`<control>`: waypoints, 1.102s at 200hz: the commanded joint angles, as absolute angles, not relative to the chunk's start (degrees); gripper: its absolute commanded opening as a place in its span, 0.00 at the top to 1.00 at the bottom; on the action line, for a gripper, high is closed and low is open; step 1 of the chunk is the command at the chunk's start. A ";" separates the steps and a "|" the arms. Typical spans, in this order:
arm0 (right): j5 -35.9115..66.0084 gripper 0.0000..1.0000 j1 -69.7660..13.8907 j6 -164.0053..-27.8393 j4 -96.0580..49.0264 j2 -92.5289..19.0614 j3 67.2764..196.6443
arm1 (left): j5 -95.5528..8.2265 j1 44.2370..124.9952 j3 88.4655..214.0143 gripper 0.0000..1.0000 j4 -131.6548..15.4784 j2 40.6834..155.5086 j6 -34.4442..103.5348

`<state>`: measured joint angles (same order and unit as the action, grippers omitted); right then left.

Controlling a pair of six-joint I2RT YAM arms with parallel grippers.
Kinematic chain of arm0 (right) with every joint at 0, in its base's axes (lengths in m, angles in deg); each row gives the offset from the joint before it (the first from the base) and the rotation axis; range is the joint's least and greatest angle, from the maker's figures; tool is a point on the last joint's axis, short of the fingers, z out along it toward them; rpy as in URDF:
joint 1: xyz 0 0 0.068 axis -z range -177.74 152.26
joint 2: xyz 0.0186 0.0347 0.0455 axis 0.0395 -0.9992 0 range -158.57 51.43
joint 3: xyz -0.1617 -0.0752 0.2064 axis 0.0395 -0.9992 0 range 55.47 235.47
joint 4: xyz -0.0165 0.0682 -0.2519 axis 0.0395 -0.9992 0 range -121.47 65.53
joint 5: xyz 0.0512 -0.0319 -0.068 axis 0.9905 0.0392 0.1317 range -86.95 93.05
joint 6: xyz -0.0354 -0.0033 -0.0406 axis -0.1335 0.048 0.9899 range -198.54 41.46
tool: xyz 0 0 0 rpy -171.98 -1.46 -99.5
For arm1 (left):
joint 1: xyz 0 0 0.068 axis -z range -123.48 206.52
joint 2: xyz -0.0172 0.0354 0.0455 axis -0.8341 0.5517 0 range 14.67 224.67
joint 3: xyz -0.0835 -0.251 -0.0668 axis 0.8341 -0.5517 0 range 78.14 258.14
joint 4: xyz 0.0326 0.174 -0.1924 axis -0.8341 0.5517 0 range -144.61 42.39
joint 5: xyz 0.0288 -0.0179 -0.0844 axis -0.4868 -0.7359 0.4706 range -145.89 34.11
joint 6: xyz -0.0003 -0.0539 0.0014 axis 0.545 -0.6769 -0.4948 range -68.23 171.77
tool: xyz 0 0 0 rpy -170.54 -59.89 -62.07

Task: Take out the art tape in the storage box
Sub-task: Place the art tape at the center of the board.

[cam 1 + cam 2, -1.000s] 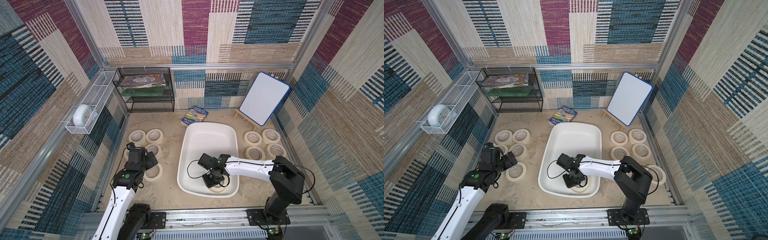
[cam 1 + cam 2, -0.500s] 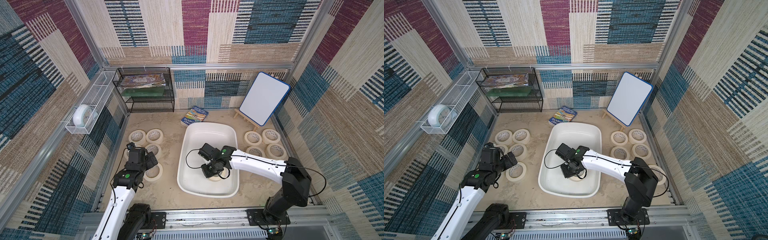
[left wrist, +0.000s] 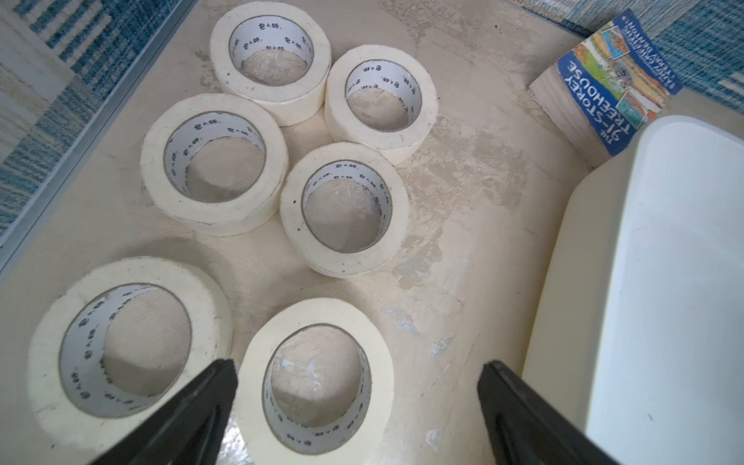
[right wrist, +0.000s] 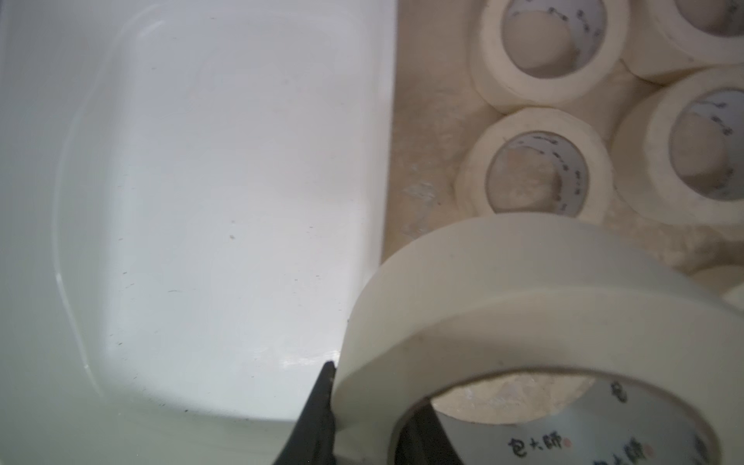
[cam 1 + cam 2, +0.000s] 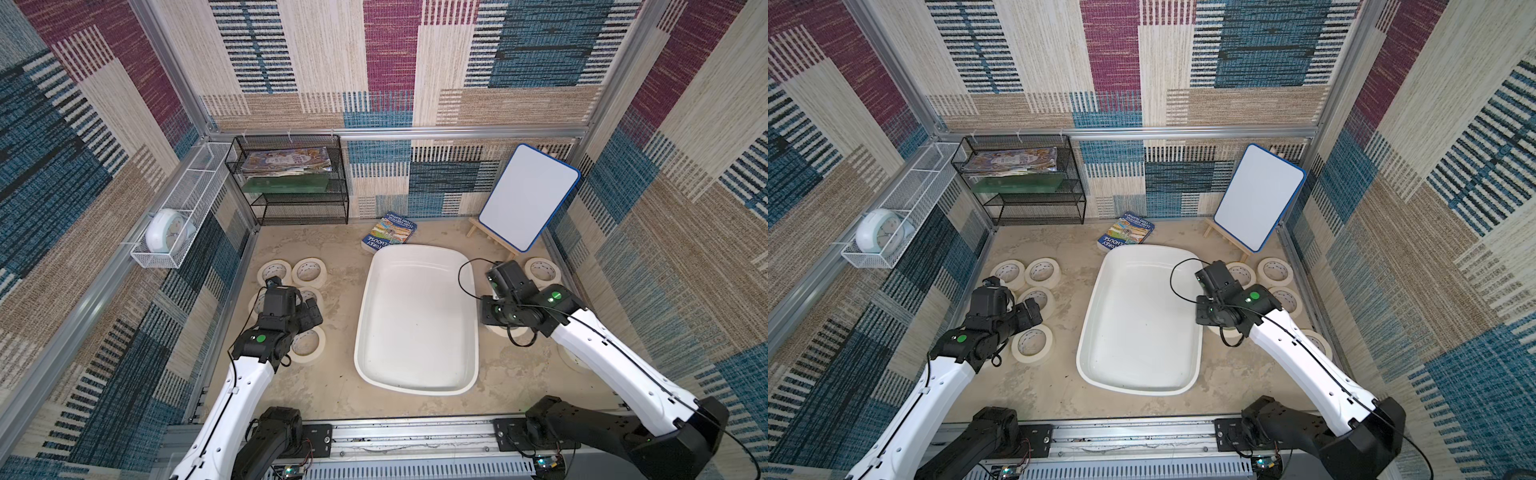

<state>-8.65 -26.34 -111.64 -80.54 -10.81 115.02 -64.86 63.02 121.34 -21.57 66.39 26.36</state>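
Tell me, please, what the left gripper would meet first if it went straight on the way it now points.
Probably the nearest art tape roll, lying flat just ahead of the open left gripper; exact depth is unclear.

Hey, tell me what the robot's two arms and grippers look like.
The left arm and right arm have smooth white tubular links, black joint housings and black bases. Each carries a round green dot on a black housing, with thin black cables looping alongside. The left gripper and right gripper have black, tapered fingers.
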 commanded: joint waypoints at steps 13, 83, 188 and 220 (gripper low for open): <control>-5.71 1.00 -17.01 -113.48 -80.01 -5.67 104.16 | -61.08 64.07 123.85 0.01 -27.37 69.85 28.23; -1.92 1.00 -9.53 -118.67 -73.03 -5.39 94.18 | -60.26 67.42 129.43 0.01 -28.62 74.12 32.67; 0.04 0.92 -2.52 -111.85 -62.64 -19.60 93.16 | -61.22 67.42 127.88 0.01 -28.44 72.54 36.34; 0.17 0.48 -2.50 -110.53 -63.85 -20.41 94.65 | -61.06 67.43 128.14 0.01 -28.06 73.12 36.67</control>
